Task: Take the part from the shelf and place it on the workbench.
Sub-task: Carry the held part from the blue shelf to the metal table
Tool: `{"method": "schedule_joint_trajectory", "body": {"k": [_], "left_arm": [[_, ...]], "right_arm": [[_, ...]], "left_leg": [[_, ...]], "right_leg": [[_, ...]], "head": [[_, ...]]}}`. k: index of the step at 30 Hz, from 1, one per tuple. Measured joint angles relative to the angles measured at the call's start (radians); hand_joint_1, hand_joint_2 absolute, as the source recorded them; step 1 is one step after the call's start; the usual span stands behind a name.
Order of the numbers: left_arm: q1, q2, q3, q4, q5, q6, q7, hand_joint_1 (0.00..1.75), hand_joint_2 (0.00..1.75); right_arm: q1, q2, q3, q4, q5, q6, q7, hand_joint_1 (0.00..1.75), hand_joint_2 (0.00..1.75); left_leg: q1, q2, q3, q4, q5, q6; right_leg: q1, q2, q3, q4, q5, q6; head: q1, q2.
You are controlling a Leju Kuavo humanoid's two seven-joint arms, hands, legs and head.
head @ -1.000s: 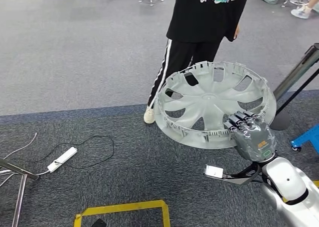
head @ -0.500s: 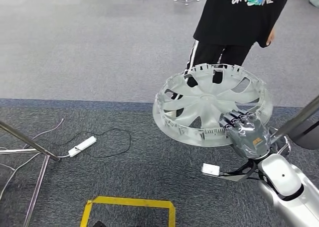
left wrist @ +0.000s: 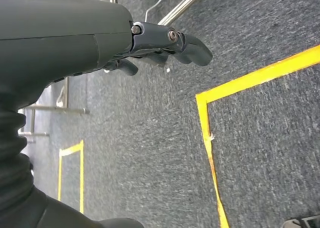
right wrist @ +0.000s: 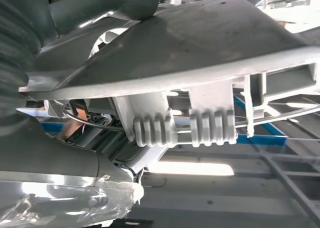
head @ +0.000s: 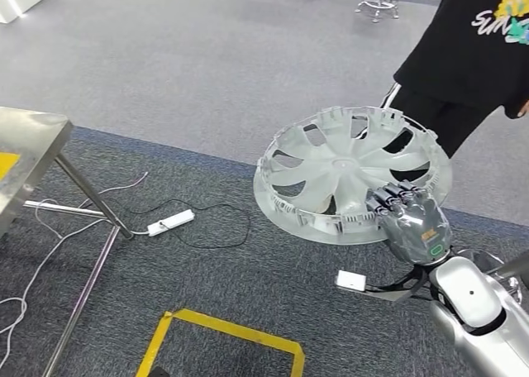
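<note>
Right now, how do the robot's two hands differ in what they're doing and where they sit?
The right hand grips the rim of the silver wheel cover, carrying it raised and roughly level; the left hand holds nothing, its dark fingers stretched out loosely. The right hand is up in front of the body; the left hand hangs low over the grey carpet near yellow floor tape. Both have dark fingers.

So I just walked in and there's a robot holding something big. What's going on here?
The robot's right hand grips a grey plastic wheel cover by its rim, holding it roughly flat above the carpet. Its left hand holds nothing. A metal workbench stands off to the left, so the cover is not yet set down. A person stands just behind it.
</note>
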Motion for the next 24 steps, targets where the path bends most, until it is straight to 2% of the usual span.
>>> {"method": "schedule_joint_trajectory", "body": {"k": [1, 2, 3, 4, 5, 6, 7, 8, 9, 10, 11, 12, 14, 15, 16, 17, 18, 19, 21, 23, 24], "left_arm": [[0.000, 0.001, 0.000, 0.000, 0.000, -0.001, 0.000, 0.00, 1.75], [0.001, 0.001, 0.000, 0.000, 0.000, -0.002, 0.000, 0.00, 1.75], [0.002, 0.002, 0.000, 0.000, 0.000, -0.002, 0.000, 0.00, 1.75], [0.002, 0.002, 0.001, 0.000, 0.000, -0.003, 0.000, 0.00, 1.75], [0.002, 0.002, 0.001, 0.000, 0.000, -0.004, 0.000, 0.00, 1.75], [0.002, 0.003, 0.001, 0.000, 0.000, -0.004, 0.000, 0.00, 1.75], [0.002, 0.003, 0.001, 0.000, 0.000, -0.006, 0.000, 0.00, 1.75], [0.003, 0.003, 0.001, 0.000, -0.001, -0.007, 0.000, 0.00, 1.75], [0.005, 0.004, 0.001, 0.000, -0.001, -0.010, 0.000, 0.00, 1.75], [0.008, 0.006, 0.001, 0.000, -0.002, -0.013, 0.000, 0.00, 1.75], [0.011, 0.007, 0.001, 0.000, -0.003, -0.015, 0.001, 0.00, 1.75], [0.012, 0.009, 0.001, 0.000, -0.004, -0.017, 0.001, 0.00, 1.75], [0.010, 0.010, 0.001, 0.000, -0.006, -0.019, 0.002, 0.00, 1.75], [0.008, 0.010, 0.001, 0.000, -0.007, -0.019, 0.002, 0.00, 1.75], [0.008, 0.010, 0.001, 0.000, -0.008, -0.019, 0.002, 0.00, 1.75], [0.008, 0.011, 0.001, 0.000, -0.008, -0.019, 0.002, 0.00, 1.75], [0.008, 0.012, 0.001, 0.000, -0.009, -0.019, 0.002, 0.00, 1.75], [0.009, 0.014, 0.001, 0.000, -0.010, -0.019, 0.002, 0.00, 1.75], [0.008, 0.017, 0.001, 0.000, -0.014, -0.019, 0.000, 0.00, 1.75], [0.006, 0.018, 0.001, 0.000, -0.018, -0.019, -0.003, 0.00, 1.75], [0.007, 0.018, 0.001, 0.000, -0.020, -0.019, -0.004, 0.00, 1.75]], "right_arm": [[0.001, 0.000, 0.000, 0.003, 0.000, 0.001, 0.000, 1.75, 1.75], [0.001, 0.000, 0.000, 0.005, 0.000, 0.002, 0.001, 1.75, 1.75], [0.002, 0.000, 0.000, 0.007, 0.000, 0.003, 0.001, 1.75, 1.75], [0.002, 0.000, 0.000, 0.008, 0.000, 0.004, 0.002, 1.75, 1.75], [0.001, 0.000, 0.000, 0.009, 0.000, 0.004, 0.003, 1.75, 1.75], [0.000, 0.000, 0.000, 0.009, 0.000, 0.004, 0.003, 1.75, 1.75], [0.000, 0.000, 0.000, 0.010, 0.000, 0.004, 0.004, 1.75, 1.75], [0.000, 0.000, -0.001, 0.010, 0.000, 0.004, 0.004, 1.75, 1.75], [0.001, 0.000, -0.001, 0.010, 0.000, 0.004, 0.006, 1.75, 1.75], [0.002, 0.000, -0.001, 0.011, 0.000, 0.004, 0.007, 1.75, 1.75], [0.003, -0.001, -0.002, 0.010, -0.001, 0.004, 0.009, 1.75, 1.75], [0.005, -0.001, -0.002, 0.010, -0.001, 0.004, 0.012, 1.75, 1.75], [0.008, -0.003, -0.005, 0.010, -0.001, 0.004, 0.015, 1.75, 1.75], [0.010, -0.004, -0.005, 0.010, -0.002, 0.004, 0.016, 1.75, 1.75], [0.012, -0.004, -0.006, 0.010, -0.002, 0.004, 0.016, 1.75, 1.75], [0.016, -0.004, -0.007, 0.010, -0.002, 0.004, 0.017, 1.75, 1.75], [0.020, -0.004, -0.008, 0.010, -0.002, 0.004, 0.017, 1.75, 1.75], [0.024, -0.004, -0.011, 0.010, -0.002, 0.004, 0.017, 1.75, 1.75], [0.034, -0.007, -0.017, 0.008, -0.002, 0.004, 0.018, 1.75, 1.75], [0.047, -0.013, -0.027, 0.002, -0.002, 0.004, 0.019, 1.75, 1.75], [0.053, -0.015, -0.032, 0.000, -0.002, 0.003, 0.020, 1.75, 1.75]], "left_leg": [[0.000, -0.014, 0.001, 0.000, 0.000, 0.001], [0.000, -0.029, 0.002, 0.000, 0.000, 0.001], [0.000, -0.044, 0.004, 0.001, 0.000, 0.001], [0.001, -0.058, 0.006, 0.001, -0.001, -0.001], [0.000, -0.072, 0.006, 0.003, -0.002, -0.003], [0.001, -0.085, 0.003, 0.005, -0.002, -0.007], [0.002, -0.095, 0.000, 0.006, 0.000, -0.013], [0.003, -0.106, -0.005, 0.007, 0.002, -0.019], [0.006, -0.116, -0.008, 0.006, 0.005, -0.025], [0.007, -0.115, -0.010, 0.005, 0.005, -0.031], [0.005, -0.097, -0.015, 0.013, -0.003, -0.036], [0.003, -0.069, -0.026, 0.036, -0.019, -0.041], [0.001, -0.008, -0.076, 0.137, -0.075, -0.050], [0.004, 0.004, -0.107, 0.200, -0.100, -0.054], [0.006, 0.009, -0.131, 0.247, -0.112, -0.057], [0.008, 0.011, -0.140, 0.263, -0.107, -0.059], [0.009, 0.014, -0.132, 0.244, -0.085, -0.060], [0.010, 0.023, -0.105, 0.192, -0.051, -0.060], [0.005, 0.067, -0.039, 0.067, -0.002, -0.054], [-0.002, 0.091, -0.010, 0.008, 0.004, -0.043], [-0.004, 0.083, -0.010, 0.004, 0.000, -0.036]], "right_leg": [[0.000, 0.004, -0.028, 0.044, -0.008, 0.001], [0.000, 0.006, -0.038, 0.050, 0.005, 0.001], [0.000, 0.009, -0.027, 0.013, 0.037, -0.001], [-0.001, 0.021, 0.000, -0.052, 0.078, -0.003], [-0.003, 0.043, 0.030, -0.121, 0.110, -0.006], [-0.006, 0.063, 0.058, -0.179, 0.130, -0.008], [-0.006, 0.077, 0.074, -0.213, 0.136, -0.011], [-0.006, 0.082, 0.082, -0.224, 0.132, -0.014], [-0.004, 0.074, 0.085, -0.228, 0.132, -0.018], [-0.004, 0.063, 0.086, -0.229, 0.133, -0.024], [-0.004, 0.052, 0.089, -0.233, 0.134, -0.030], [-0.005, 0.040, 0.091, -0.236, 0.136, -0.036], [-0.005, 0.016, 0.095, -0.240, 0.136, -0.045], [-0.004, 0.002, 0.095, -0.240, 0.135, -0.047], [-0.004, -0.011, 0.096, -0.240, 0.133, -0.048], [-0.004, -0.024, 0.098, -0.240, 0.132, -0.048], [-0.004, -0.036, 0.100, -0.240, 0.130, -0.047], [-0.004, -0.048, 0.104, -0.240, 0.127, -0.045], [0.000, -0.069, 0.111, -0.239, 0.120, -0.035], [0.008, -0.090, 0.118, -0.239, 0.112, -0.024], [0.011, -0.101, 0.122, -0.241, 0.109, -0.019]], "head": [[0.000, 0.000], [0.000, 0.000], [0.000, 0.000], [0.000, 0.000], [0.000, 0.000], [0.000, 0.000], [0.000, 0.000], [-0.001, 0.000], [-0.001, 0.000], [-0.001, 0.000], [-0.003, 0.000], [-0.007, 0.000], [-0.013, 0.000], [-0.014, 0.000], [-0.014, 0.000], [-0.014, 0.000], [-0.014, 0.000], [-0.014, 0.000], [-0.015, 0.000], [-0.013, 0.000], [-0.013, 0.000]]}}
